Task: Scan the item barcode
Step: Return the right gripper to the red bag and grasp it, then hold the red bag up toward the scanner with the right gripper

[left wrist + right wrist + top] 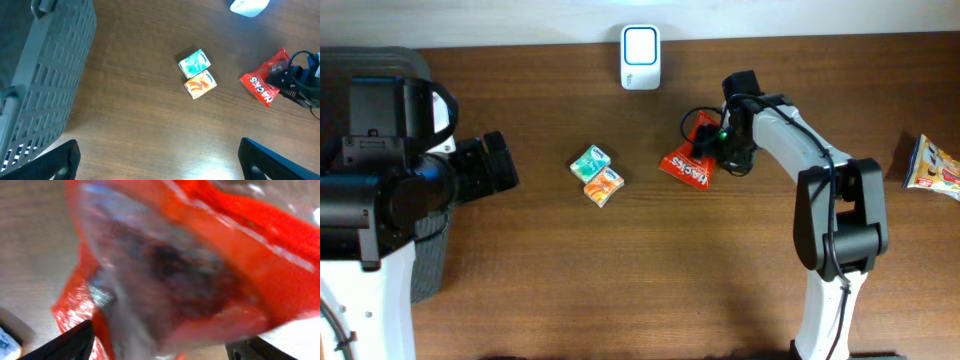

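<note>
A red Hacks candy bag (686, 163) lies on the wooden table right of centre, also seen in the left wrist view (263, 82). My right gripper (718, 146) is down at the bag's right end. In the right wrist view the bag (200, 255) fills the frame, blurred, with my right gripper (160, 347) open and one dark finger on each side of it. No barcode shows. The white scanner (640, 57) stands at the table's far edge. My left gripper (505, 163) hovers at the left, open and empty (160, 160).
A teal packet (590, 161) and an orange packet (604, 186) lie side by side mid-table. A grey slatted basket (45, 75) sits at the left. Another snack bag (932, 167) lies at the right edge.
</note>
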{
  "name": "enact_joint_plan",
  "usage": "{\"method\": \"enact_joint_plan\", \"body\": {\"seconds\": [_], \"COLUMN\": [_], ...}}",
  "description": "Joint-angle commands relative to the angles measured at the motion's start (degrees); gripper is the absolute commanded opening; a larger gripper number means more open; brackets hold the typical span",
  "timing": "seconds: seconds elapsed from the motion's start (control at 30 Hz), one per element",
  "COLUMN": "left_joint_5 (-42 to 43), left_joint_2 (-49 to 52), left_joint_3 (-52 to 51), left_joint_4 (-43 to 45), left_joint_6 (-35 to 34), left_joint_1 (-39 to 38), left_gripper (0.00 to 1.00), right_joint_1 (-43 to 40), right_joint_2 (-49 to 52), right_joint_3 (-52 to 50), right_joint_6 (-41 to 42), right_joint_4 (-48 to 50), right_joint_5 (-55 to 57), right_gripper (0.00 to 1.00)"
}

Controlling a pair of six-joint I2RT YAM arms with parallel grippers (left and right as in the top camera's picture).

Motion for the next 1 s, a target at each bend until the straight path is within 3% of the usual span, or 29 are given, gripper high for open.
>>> {"method": "enact_joint_plan", "body": {"seconds": [0.0, 0.1, 0.13, 0.23, 0.4, 0.47, 0.53, 0.73, 0.83, 0.97], "left_joint_5": [0.17, 0.17, 0.17, 0.17, 0.17, 0.17, 0.17, 0.17, 0.17, 0.17], "left_joint_2": [-0.09, -0.09, -0.09, -0.09, -0.09, -0.09, -0.09, -0.09, -0.09, -0.09], "left_joint_3": [0.35, 0.35, 0.35, 0.35, 0.35, 0.35, 0.35, 0.35, 0.35, 0.35], "left_joint_4": [-0.07, -0.07, -0.07, -0.07, -0.07, -0.07, -0.07, -0.07, -0.07, -0.07], "left_joint_6": [0.04, 0.04, 0.04, 0.04, 0.04, 0.04, 0.04, 0.04, 0.04, 0.04], "left_joint_1": [0.26, 0.26, 0.26, 0.24, 0.26, 0.26, 0.26, 0.26, 0.26, 0.26], "left_gripper": [0.99, 0.99, 0.99, 0.99, 0.99, 0.99, 0.99, 0.99, 0.99, 0.99], "right_joint_1": [0.96, 0.83, 0.83, 0.85, 0.83, 0.85, 0.85, -1.01, -3.89, -6.03], "right_joint_2": [0.35, 0.35, 0.35, 0.35, 0.35, 0.35, 0.35, -0.5, -0.96, -0.98], "right_joint_3": [-0.46, -0.46, -0.46, -0.46, -1.25, -1.42, -1.42, 3.23, 8.96, 11.34], "right_joint_6": [0.44, 0.44, 0.44, 0.42, 0.42, 0.42, 0.44, 0.44, 0.92, 8.02], "right_joint_4": [2.62, 3.65, 3.67, 3.63, 4.07, 3.85, 3.78, 3.13, 1.14, -0.55], "right_joint_5": [-1.18, -1.01, -0.26, 1.2, 4.92, 5.01, 4.24, -10.95, -29.51, -48.09], "right_gripper": [0.78, 0.51, 0.47, 0.53, 0.53, 0.39, 0.05, 0.04, 0.04, 0.04]}}
